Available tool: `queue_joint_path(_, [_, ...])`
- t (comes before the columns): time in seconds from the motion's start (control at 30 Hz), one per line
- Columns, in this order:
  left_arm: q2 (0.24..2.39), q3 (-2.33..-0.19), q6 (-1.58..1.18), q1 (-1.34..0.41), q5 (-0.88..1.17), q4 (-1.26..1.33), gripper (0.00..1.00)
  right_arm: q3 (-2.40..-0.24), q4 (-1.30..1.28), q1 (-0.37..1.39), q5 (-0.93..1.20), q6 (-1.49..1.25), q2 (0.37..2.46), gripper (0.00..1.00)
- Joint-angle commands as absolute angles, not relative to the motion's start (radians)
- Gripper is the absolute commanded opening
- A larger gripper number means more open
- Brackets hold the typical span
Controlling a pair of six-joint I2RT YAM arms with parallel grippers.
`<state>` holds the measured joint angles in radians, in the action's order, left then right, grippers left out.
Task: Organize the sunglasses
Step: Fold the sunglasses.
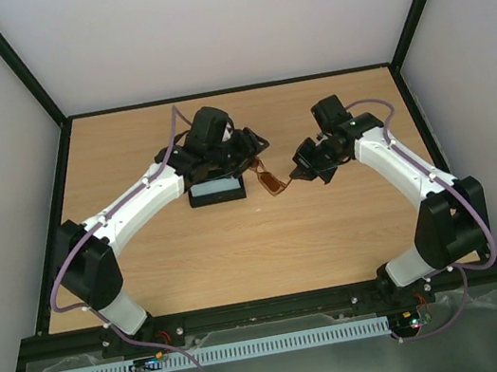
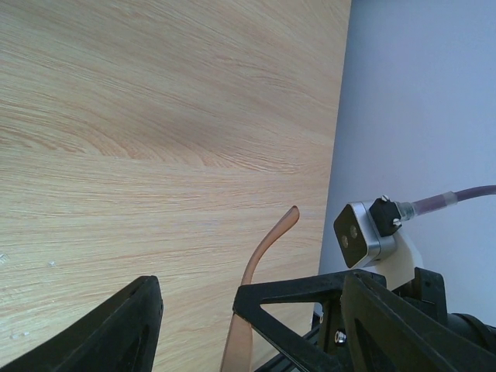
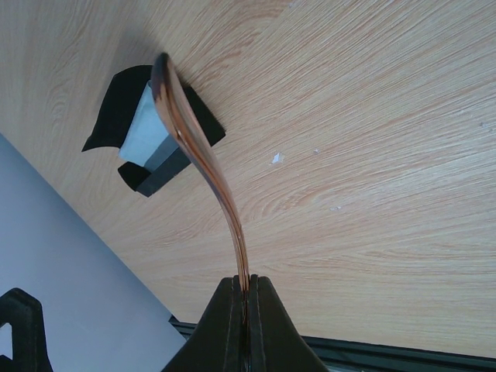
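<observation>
The sunglasses are thin, brown and amber-tinted, and hang above the table between my two grippers. My right gripper is shut on them; in the right wrist view its jaws pinch the thin brown frame, which curves up and away. My left gripper is open beside them. In the left wrist view one slim temple arm stands between the spread fingers, about midway.
A black oblong case lies open just left of the sunglasses, under the left arm, with a light blue cloth in it. Both also show in the right wrist view, the case and the cloth. The right arm's camera is near.
</observation>
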<state>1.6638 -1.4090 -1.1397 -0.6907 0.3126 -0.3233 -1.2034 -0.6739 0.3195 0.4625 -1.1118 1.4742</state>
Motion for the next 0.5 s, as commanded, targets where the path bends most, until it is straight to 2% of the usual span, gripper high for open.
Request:
queue_joint_path(0.0, [1.665, -1.443, -1.125, -0.693, 0.305, -0.345, 0.66, -1.218, -0.691, 0.326, 0.476, -1.12, 1.488, 0.01])
queue_joint_path(0.2, [1.655, -1.442, -1.12, -0.692, 0.3, -0.351, 0.66, -1.203, -0.673, 0.325, 0.493, -1.132, 1.489, 0.01])
queue_joint_path(0.27, [1.656, -1.44, -1.118, -0.692, 0.299, -0.356, 0.61, -1.201, -0.673, 0.325, 0.495, -1.132, 1.49, 0.01])
queue_joint_path(0.47, [1.657, -1.444, -1.111, -0.689, 0.295, -0.375, 0.55, -1.197, -0.684, 0.324, 0.485, -1.126, 1.493, 0.01])
